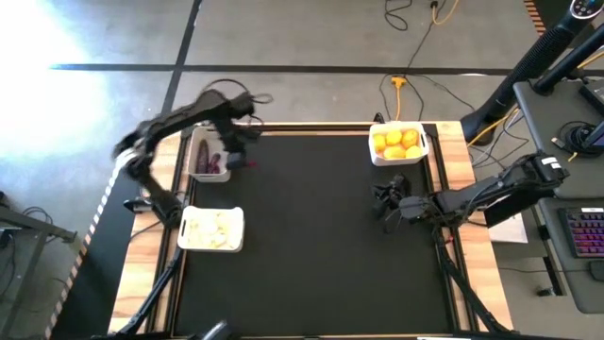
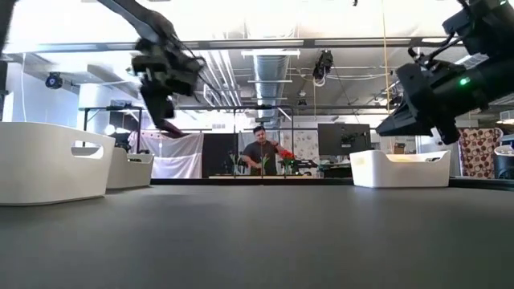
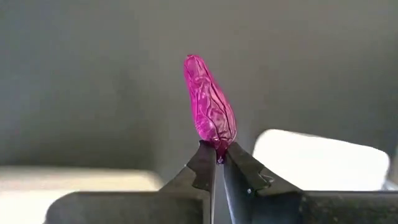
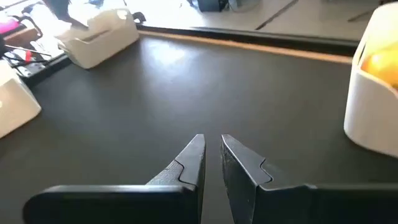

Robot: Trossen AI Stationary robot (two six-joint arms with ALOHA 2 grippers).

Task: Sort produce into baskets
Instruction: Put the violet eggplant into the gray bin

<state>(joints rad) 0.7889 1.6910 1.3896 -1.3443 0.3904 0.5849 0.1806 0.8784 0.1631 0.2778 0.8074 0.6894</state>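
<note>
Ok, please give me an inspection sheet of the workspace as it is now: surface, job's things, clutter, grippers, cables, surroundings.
Surface: black mat, bare in the middle.
Job's things: white basket with yellow citrus fruits; narrow basket with purple pieces; white basket with whitish bulbs; one purple piece held.
Clutter: nothing seen on the mat.
Grippers: left gripper shut on the purple piece, raised beside the narrow basket; right gripper open, empty, low over the mat.
Cables: yellow and black cables on the floor beyond the table.
Surroundings: a person behind the table; desk with keyboard.

Open black mat (image 1: 311,246) midtable; baskets (image 1: 399,144) line its edges.
</note>
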